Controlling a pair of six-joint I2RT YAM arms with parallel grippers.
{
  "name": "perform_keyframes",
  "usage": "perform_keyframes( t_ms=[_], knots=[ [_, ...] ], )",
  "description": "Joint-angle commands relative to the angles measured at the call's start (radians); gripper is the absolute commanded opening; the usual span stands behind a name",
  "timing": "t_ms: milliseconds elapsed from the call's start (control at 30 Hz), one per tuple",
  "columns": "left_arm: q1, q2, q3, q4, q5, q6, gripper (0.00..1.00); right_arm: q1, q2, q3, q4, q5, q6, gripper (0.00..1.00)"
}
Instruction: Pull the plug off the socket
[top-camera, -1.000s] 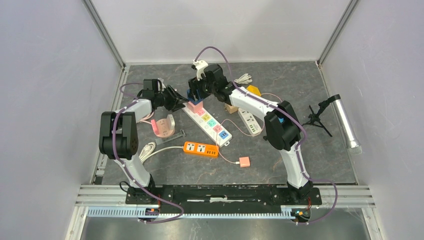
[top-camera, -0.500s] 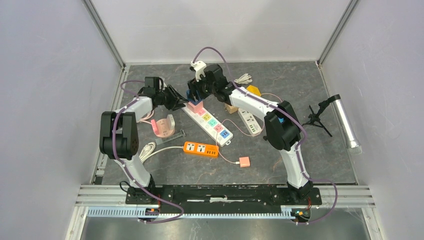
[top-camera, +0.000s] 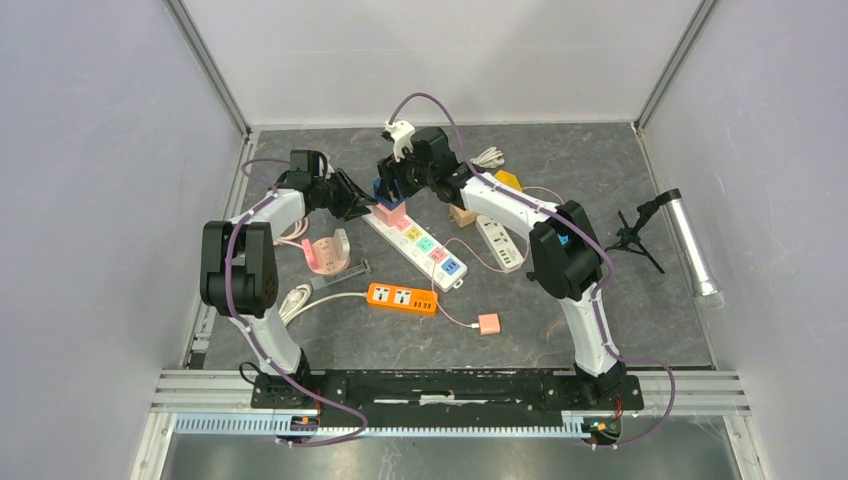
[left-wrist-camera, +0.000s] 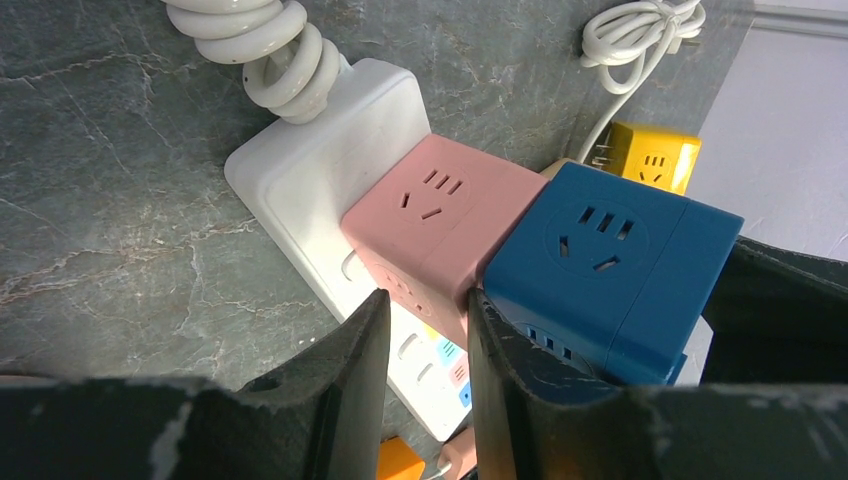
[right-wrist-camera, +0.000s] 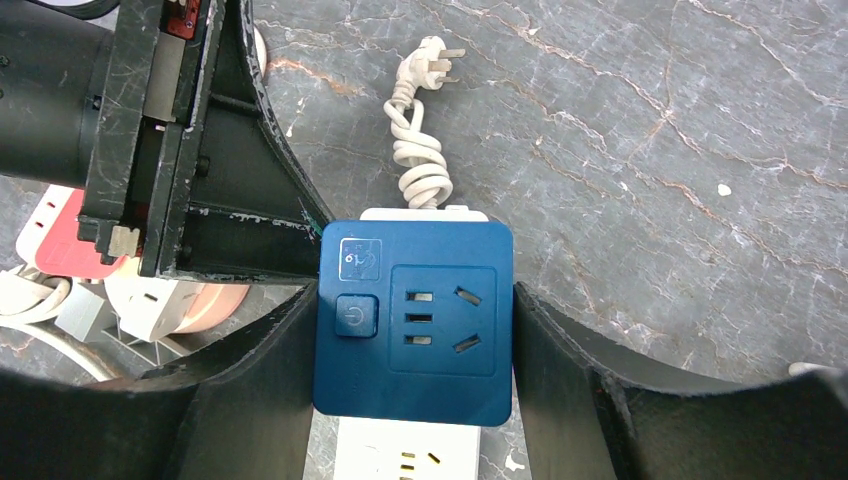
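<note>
The right gripper (right-wrist-camera: 415, 330) pinches the blue cube plug (right-wrist-camera: 415, 320), with one black finger pressed flat on each side of it. The blue cube plug has a square button and a set of holes on its top. It sits over the far end of the white power strip (top-camera: 425, 245), and a bit of the strip shows just under it in the right wrist view. Right beside the blue cube is a pink cube (left-wrist-camera: 440, 225), and the two touch along one side. The pink cube sits on the white power strip too. The strip lies at a slant on the grey table (top-camera: 560, 320) and has little colored sockets along it. The left gripper (left-wrist-camera: 425, 340) reaches in from the other side, low down by the pink cube. Its two fingers are close together with only a thin gap, and the bottom edge of the pink cube shows in that gap, but the view does not show whether they pinch it or just rest there. A curly white cord (left-wrist-camera: 265, 45) comes out of the end of the strip. A yellow cube (left-wrist-camera: 655, 160) lies a little behind the blue one. An orange power strip (top-camera: 402, 298) lies closer to the arm bases, well apart from both grippers.
</note>
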Motion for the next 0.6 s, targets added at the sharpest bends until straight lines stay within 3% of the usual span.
perform_keyframes(
  t_ms=[0, 167, 367, 567],
  knots=[
    [-0.016, 0.102, -0.056, -0.21, -0.172, 0.116, 0.39, 0.009, -0.065, 0.058, 0.089, 0.016, -0.066, 0.0],
    [-0.022, 0.101, -0.05, -0.225, -0.201, 0.126, 0.37, 0.013, -0.089, 0.062, 0.087, 0.079, -0.119, 0.0],
    [-0.028, 0.107, -0.044, -0.243, -0.223, 0.135, 0.35, 0.01, -0.131, 0.069, 0.118, -0.005, -0.087, 0.0],
    [-0.03, 0.109, -0.042, -0.244, -0.224, 0.139, 0.34, 0.006, -0.159, 0.076, 0.145, 0.023, -0.085, 0.0]
  ],
)
